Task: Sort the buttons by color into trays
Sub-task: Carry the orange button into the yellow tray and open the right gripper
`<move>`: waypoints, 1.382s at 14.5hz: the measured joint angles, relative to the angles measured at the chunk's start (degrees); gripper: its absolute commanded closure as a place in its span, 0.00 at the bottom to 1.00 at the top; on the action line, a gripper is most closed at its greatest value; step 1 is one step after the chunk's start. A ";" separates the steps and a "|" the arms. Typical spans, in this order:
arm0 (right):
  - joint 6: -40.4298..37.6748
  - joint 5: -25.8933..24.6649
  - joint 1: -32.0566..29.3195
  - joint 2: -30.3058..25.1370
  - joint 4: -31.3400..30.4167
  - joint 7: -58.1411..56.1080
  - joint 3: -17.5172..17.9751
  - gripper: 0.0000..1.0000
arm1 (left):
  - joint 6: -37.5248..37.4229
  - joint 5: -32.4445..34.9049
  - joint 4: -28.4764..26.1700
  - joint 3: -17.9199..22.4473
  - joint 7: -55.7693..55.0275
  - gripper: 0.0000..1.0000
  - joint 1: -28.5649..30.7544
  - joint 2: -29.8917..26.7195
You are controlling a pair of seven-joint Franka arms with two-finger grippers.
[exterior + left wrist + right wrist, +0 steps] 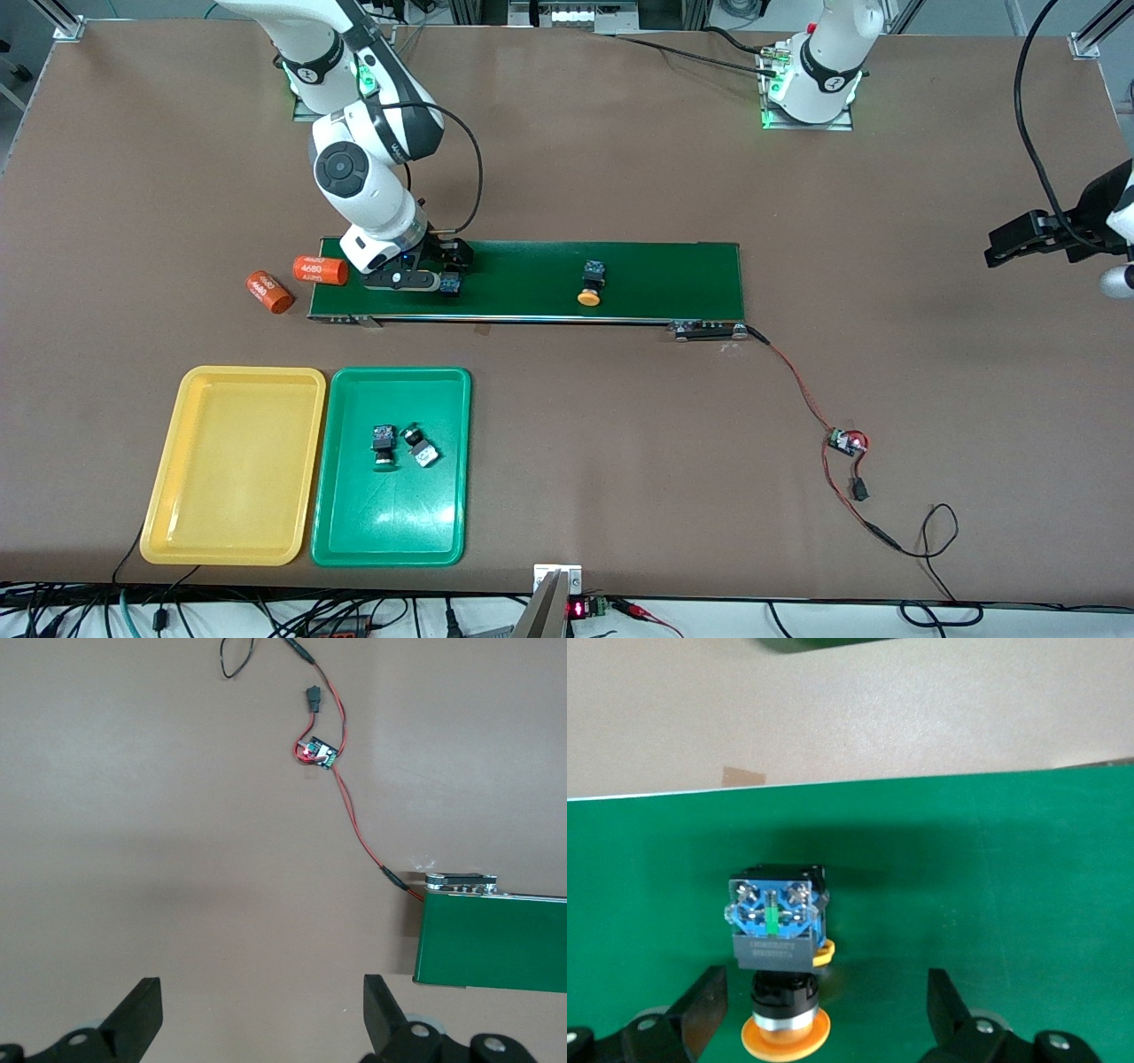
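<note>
Right end effector [819, 1010] open over a yellow button [778, 943] on the belt [532, 279]
Light, rigid, top-heavy; pinch the blocky body, not the slick cap; left end effector [263, 1014] waits open over tabletop [177, 815]

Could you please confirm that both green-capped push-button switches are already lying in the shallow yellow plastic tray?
Not quite: the two green-capped push-button switches lie in the shallow green plastic tray, not the shallow yellow plastic tray, which holds none. The front view shows this.
</note>
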 measured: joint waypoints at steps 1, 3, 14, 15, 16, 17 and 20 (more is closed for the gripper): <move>0.03 0.00 -0.18 0.12 0.00 -0.14 -0.01 0.04 | 0.00 0.00 -0.07 0.24 0.06 0.00 0.20 0.01; 0.36 0.00 -0.59 0.61 0.00 -0.35 -0.04 0.19 | 0.00 0.00 -0.16 0.45 0.13 0.00 0.32 0.02; 1.44 -0.06 -4.31 2.17 5.12 -6.51 -0.72 0.82 | 0.00 -0.01 -0.17 0.33 0.14 0.00 -0.04 0.01; 1.40 -0.32 -5.64 2.32 7.35 -8.04 -0.95 0.82 | 0.00 -0.01 -0.17 0.33 0.15 0.00 -0.06 0.01; 1.27 -1.32 -7.09 2.67 9.82 -9.97 -1.44 0.82 | 0.00 -0.01 -0.16 0.31 0.16 0.00 -0.10 0.01; 0.99 -3.70 -8.62 3.43 12.56 -11.72 -2.24 0.82 | 0.00 -0.01 -0.17 0.24 0.18 0.00 -0.17 0.01; -2.16 -12.98 -13.09 8.86 22.04 -16.16 -4.90 0.82 | 0.00 -0.01 -0.16 -0.25 0.19 0.00 -0.34 0.01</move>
